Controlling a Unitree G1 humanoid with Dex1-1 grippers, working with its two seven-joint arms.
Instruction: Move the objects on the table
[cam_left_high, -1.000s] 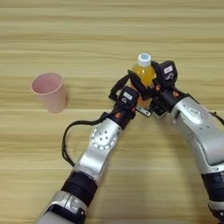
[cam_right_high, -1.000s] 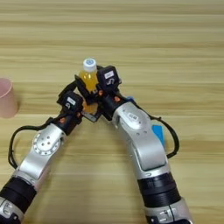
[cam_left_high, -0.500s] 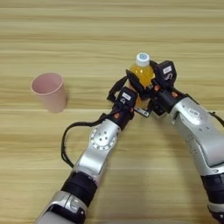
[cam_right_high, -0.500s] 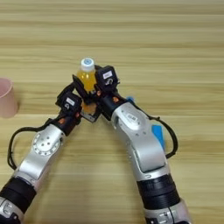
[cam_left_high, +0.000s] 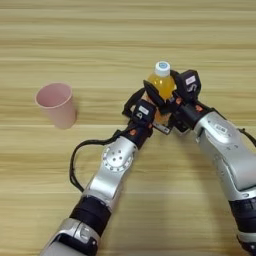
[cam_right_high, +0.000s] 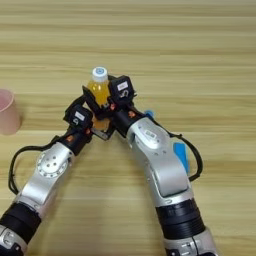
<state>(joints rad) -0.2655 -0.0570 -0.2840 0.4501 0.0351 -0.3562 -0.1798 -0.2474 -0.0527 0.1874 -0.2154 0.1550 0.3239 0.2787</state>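
No words or numbers could be read anywhere. The left gripper (cam_left_high: 150, 102) and the right gripper (cam_left_high: 167, 97) each had a small white sticker on top with a dark mark, but the marks were too small to make out.

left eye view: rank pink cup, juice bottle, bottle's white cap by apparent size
1. Pink plastic cup, fully visible.
2. Orange-juice bottle; lower part is hidden by both grippers, so its ranking against the cup is unsure.
3. The bottle's white cap, clearly smallest.
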